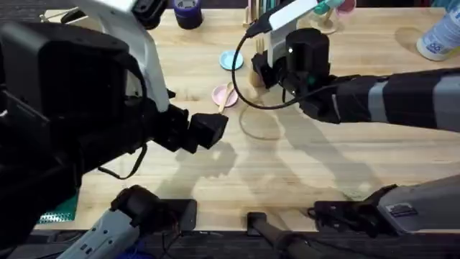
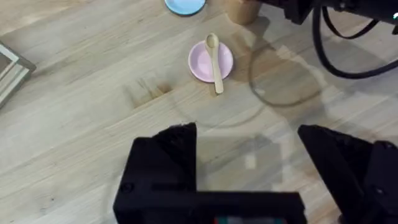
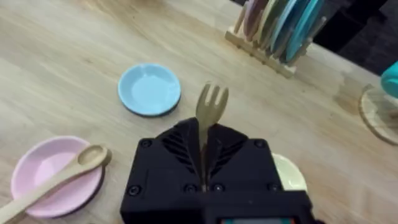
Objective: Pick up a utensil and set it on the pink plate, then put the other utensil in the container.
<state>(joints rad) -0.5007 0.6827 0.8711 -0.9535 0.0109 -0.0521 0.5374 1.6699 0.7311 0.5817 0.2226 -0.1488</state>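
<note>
The wooden spoon lies across the pink plate, its handle hanging over the rim; the same spoon and pink plate appear in the right wrist view. My right gripper is shut on the wooden fork, tines pointing up. In the overhead view the right gripper hovers just right of the light blue plate. The brown container stands beside it. My left gripper is open and empty, back from the pink plate.
A pale yellow-green plate peeks out behind my right gripper. A wooden rack of plates stands at the back. A dark blue tub and a white bottle sit along the far edge.
</note>
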